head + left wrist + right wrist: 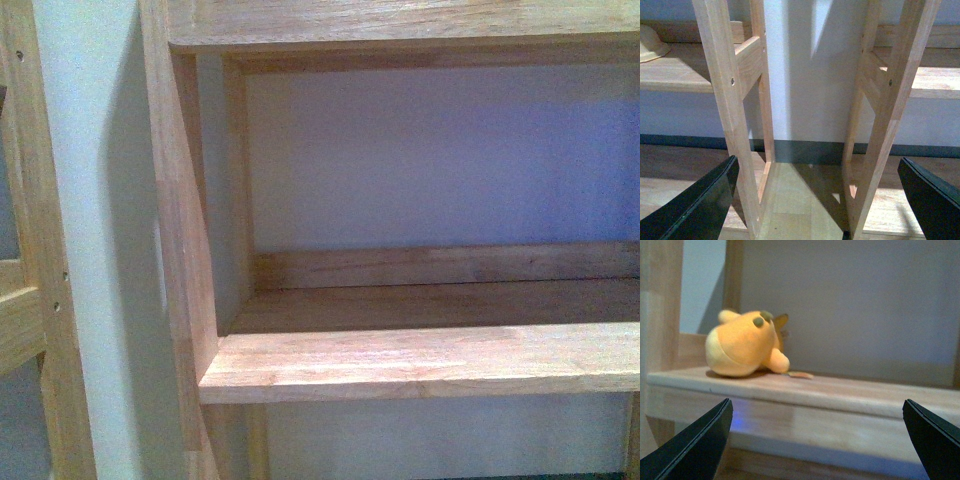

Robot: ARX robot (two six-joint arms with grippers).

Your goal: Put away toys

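Lying on its side, the plush toy (746,344) is seen on a wooden shelf (840,395) in the right wrist view, with both grippers empty.

Nearest the right wrist camera, the right gripper (817,440) is shown with its jaws spread wide and nothing between them; beyond it, the toy is set near one end of the shelf board, close to the upright (660,305), with a small tag lying just beside it and the grey back panel behind. The left gripper (815,200) is likewise shown released, its dark jaws framing two wooden frame uprights (722,100) standing on the floor before a pale wall. From the front view only a bare shelf board (430,360) is seen.
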